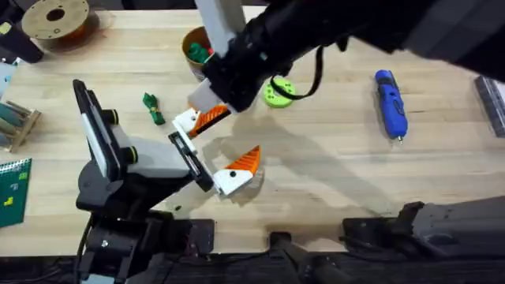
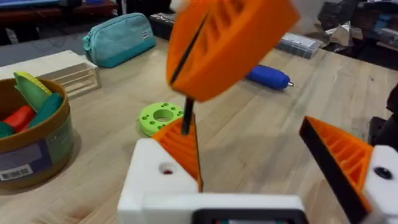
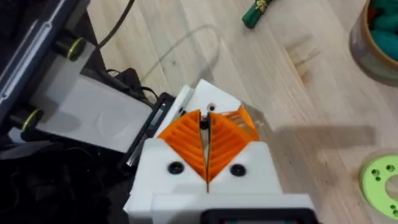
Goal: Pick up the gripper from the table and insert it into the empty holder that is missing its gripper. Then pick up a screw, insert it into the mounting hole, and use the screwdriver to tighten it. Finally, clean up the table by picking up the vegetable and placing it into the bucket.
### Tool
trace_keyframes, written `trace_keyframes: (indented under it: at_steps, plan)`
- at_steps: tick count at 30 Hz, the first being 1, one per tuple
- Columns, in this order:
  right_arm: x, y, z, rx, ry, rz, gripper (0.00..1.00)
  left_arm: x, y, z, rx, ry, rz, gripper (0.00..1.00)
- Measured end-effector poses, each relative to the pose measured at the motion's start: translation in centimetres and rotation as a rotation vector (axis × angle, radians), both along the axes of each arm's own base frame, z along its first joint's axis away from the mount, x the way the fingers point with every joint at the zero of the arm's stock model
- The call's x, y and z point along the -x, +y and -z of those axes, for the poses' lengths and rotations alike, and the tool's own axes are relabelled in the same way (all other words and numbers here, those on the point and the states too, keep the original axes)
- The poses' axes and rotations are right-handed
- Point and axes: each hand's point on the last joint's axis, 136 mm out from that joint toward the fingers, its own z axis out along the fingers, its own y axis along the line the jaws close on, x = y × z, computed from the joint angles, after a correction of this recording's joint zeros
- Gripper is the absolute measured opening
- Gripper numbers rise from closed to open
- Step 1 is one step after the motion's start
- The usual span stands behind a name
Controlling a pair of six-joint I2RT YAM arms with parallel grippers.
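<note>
My left gripper (image 1: 225, 140) (image 2: 249, 134) stands open over the table's middle. One finger is the white holder (image 2: 158, 177) (image 3: 208, 99), and an orange wedge-shaped pad sits on it. My right gripper (image 1: 207, 110) (image 3: 205, 124) reaches across from the right. It is shut on a thin black screw (image 2: 186, 117), whose tip rests at the wedge's upper end. The blue screwdriver (image 1: 390, 102) (image 2: 267, 76) lies far right. The dark green vegetable (image 1: 153, 108) (image 3: 258, 11) lies left of both grippers. The yellow-orange bucket (image 1: 196, 47) (image 2: 31, 143) stands behind, with toy foods in it.
A bright green ring (image 1: 278, 93) (image 2: 160, 117) lies just right of the grippers. A filament spool (image 1: 55, 20) sits at the back left, a wooden rack (image 1: 16, 122) and a green card (image 1: 12, 189) at the left edge. A teal pouch (image 2: 118, 37) lies farther off.
</note>
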Motion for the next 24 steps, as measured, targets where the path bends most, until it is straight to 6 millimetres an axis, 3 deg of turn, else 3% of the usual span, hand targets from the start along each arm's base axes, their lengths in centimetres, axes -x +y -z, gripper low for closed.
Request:
trace_keyframes:
  at_steps: [24]
  plan:
    - [0.0,1.6,2.5,0.032,0.026,-0.024,0.007,0.0,0.0,0.0,0.002,0.004,0.000,0.987]
